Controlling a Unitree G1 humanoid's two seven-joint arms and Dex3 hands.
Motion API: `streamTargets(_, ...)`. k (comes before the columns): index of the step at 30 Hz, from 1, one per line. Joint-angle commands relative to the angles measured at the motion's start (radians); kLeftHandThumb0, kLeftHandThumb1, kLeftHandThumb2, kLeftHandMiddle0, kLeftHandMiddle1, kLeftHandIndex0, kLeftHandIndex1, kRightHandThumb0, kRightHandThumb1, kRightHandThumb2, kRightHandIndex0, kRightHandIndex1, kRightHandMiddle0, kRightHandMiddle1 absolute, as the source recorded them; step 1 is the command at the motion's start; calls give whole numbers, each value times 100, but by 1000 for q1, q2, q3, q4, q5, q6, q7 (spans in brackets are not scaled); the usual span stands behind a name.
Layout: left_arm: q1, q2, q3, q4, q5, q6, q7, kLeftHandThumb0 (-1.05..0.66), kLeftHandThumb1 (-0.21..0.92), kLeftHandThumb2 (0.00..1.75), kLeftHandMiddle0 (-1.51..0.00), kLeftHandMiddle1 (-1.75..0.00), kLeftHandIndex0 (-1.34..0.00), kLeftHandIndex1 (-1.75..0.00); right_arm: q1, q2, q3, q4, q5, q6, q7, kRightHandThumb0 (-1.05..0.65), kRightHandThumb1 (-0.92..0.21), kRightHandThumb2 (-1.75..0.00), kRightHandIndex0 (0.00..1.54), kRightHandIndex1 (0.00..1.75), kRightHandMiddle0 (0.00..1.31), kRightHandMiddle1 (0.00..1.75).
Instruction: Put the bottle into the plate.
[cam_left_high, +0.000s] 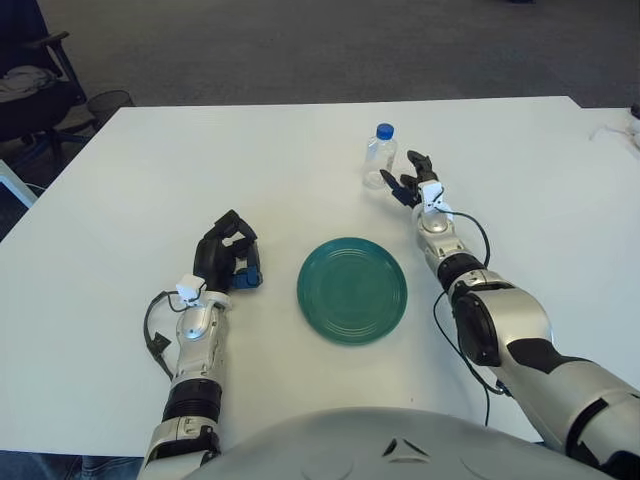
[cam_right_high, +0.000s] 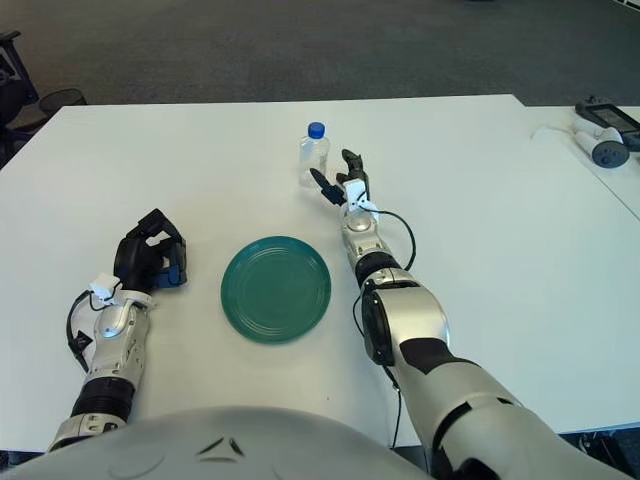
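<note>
A small clear bottle (cam_left_high: 381, 156) with a blue cap stands upright on the white table (cam_left_high: 150, 180), beyond the plate. A round green plate (cam_left_high: 352, 290) lies flat at the table's middle front, with nothing on it. My right hand (cam_left_high: 411, 180) is just right of the bottle, fingers spread open beside it, not closed around it. My left hand (cam_left_high: 230, 258) shows to the left of the plate, fingers curled, holding nothing.
A dark office chair (cam_left_high: 30, 80) stands off the table's far left corner. A grey device with a cable (cam_right_high: 605, 145) lies at the far right on the table.
</note>
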Motion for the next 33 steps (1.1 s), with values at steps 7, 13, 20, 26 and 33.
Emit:
streamTargets(7, 58, -12, 4, 58, -9, 1, -7, -59, 8, 161, -134, -175, -82, -175, 14, -51, 84, 59, -83, 85, 64, -105, -92, -27, 13, 18, 0, 68)
streamTargets(13, 58, -9, 2, 66, -8, -7, -11, -57, 11, 157, -133, -175, -78, -175, -6, -54, 131, 68, -127, 109, 91, -105, -92, -30, 12, 17, 0, 70)
streamTargets(20, 61, -10, 0, 70, 0, -13, -5, -54, 17, 149, -132, -175, -73, -175, -15, -41, 164, 77, -157, 118, 111, -105, -92, -31, 11, 15, 0, 72)
streamTargets(26, 63, -16, 3, 69, 9, -11, 21, -52, 20, 146, -131, -175, -71, -175, -18, -9, 193, 84, -181, 115, 137, -105, -92, -31, 7, 12, 0, 57)
streamTargets(33, 67, -28, 2, 64, 8, -16, 31, -52, 21, 144, -130, -175, -69, -175, -28, 13, 229, 90, -214, 114, 169, -105, -92, -32, 5, 9, 0, 41)
